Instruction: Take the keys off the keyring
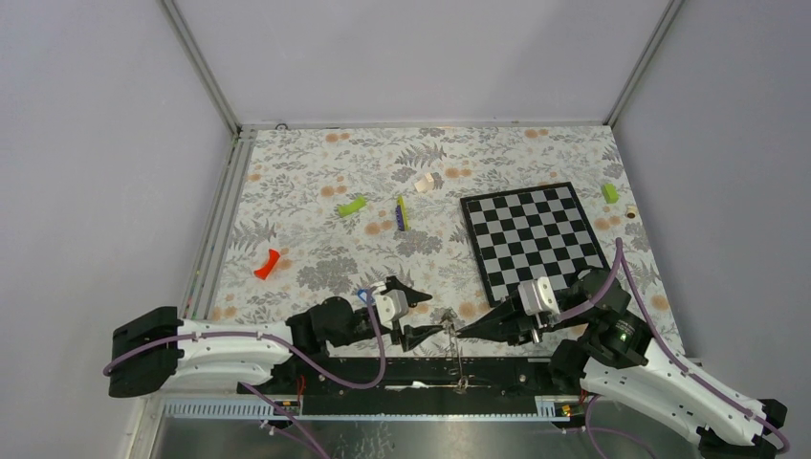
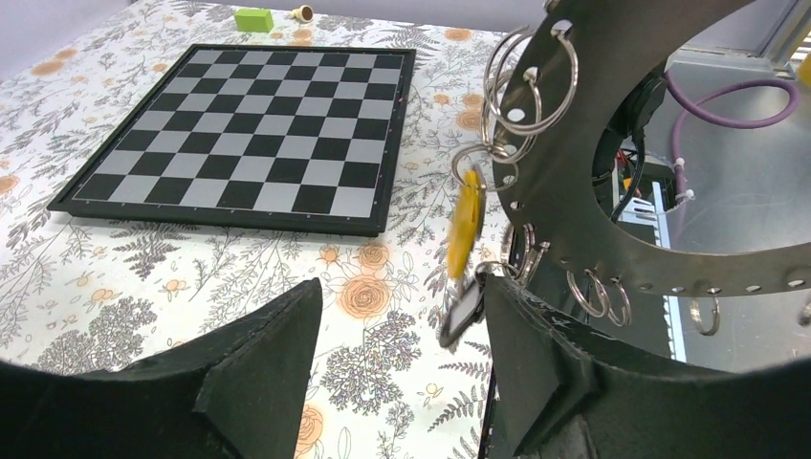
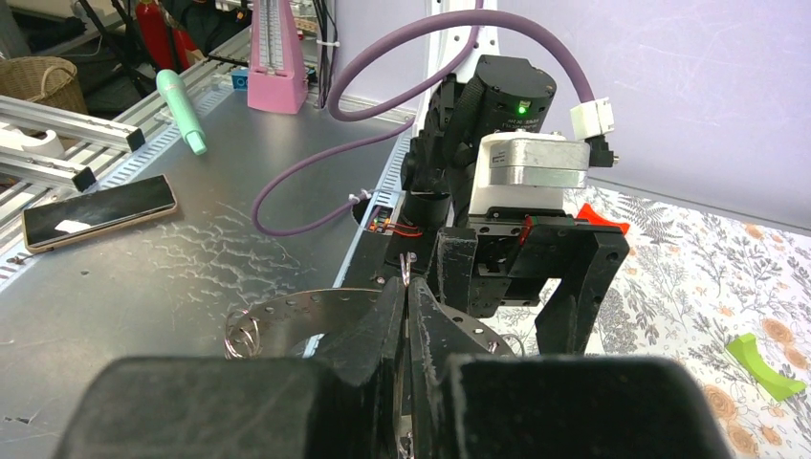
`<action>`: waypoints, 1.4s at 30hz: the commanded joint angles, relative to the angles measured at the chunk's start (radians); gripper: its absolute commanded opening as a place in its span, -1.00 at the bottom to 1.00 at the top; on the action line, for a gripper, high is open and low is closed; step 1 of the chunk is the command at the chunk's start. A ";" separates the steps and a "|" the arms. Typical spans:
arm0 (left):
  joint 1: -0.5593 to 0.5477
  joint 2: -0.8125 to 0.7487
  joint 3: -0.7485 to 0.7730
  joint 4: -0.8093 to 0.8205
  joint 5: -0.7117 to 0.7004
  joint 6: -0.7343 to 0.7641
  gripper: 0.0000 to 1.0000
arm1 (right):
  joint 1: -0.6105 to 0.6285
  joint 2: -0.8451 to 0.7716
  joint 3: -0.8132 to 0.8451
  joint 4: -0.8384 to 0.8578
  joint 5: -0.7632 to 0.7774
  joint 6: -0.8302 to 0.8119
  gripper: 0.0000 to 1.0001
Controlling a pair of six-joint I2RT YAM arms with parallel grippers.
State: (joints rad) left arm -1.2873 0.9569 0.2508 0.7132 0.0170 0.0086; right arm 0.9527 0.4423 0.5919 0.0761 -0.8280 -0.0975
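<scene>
Left gripper (image 2: 402, 287) fingers (image 2: 258, 378) fill the bottom of its wrist view and cut off the table (image 2: 115, 277) beneath them. Its jaws stand wide apart and clasp nothing.

Two keys (image 2: 464, 225) hang in the gap. The upper has a yellow tag, blurred and seen edge-on. The lower has a dark tag (image 2: 462, 317) just beside the finger on the view's right; whether they touch cannot be told. Key blades cannot be made out.

Right gripper (image 3: 406, 296): fingers pressed together, pinching the rim of the keyring (image 3: 316, 311). The fingers themselves hide the pinch point.

The keyring is a flat, perforated, silvery-grey band that looks dark from the left wrist. It is held upright in the air over the near table edge, between both grippers, and its far arc runs out of frame. Small split rings (image 2: 536, 91) hang from its holes. In the top view it shows only as a thin sliver.

Chessboard (image 2: 239, 124) lies flat beyond.
</scene>
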 commanded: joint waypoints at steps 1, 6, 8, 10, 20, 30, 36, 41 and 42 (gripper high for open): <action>-0.005 0.013 0.055 0.094 0.052 0.015 0.35 | -0.002 -0.004 0.019 0.080 -0.020 0.019 -1.00; -0.010 0.028 0.071 0.108 0.080 0.010 0.37 | -0.002 -0.001 0.011 0.095 -0.022 0.032 -1.00; -0.011 0.028 0.072 0.113 0.082 0.009 0.37 | -0.002 0.000 0.010 0.099 -0.023 0.037 -1.00; -0.012 0.031 0.074 0.118 0.084 0.007 0.37 | -0.002 0.001 0.012 0.099 -0.025 0.040 -1.00; -0.017 0.050 0.113 0.055 0.114 0.012 -0.31 | -0.002 -0.001 0.006 0.105 -0.023 0.037 -1.00; -0.017 0.002 0.132 -0.083 0.071 0.026 -0.99 | -0.002 -0.030 -0.001 0.085 -0.006 0.041 -1.00; -0.017 -0.109 0.149 -0.200 -0.054 0.119 -1.00 | -0.002 -0.067 -0.016 0.064 0.028 0.056 -0.94; -0.017 -0.175 0.210 -0.305 -0.129 0.289 -1.00 | -0.002 -0.085 -0.052 0.068 0.069 0.090 -0.72; -0.017 -0.180 0.228 -0.332 -0.132 0.335 -1.00 | -0.002 -0.084 -0.060 0.069 0.073 0.091 -0.68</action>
State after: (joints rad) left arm -1.3029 0.8104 0.3882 0.4583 -0.0254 0.1699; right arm 0.9527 0.3714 0.5533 0.0925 -0.7933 -0.0422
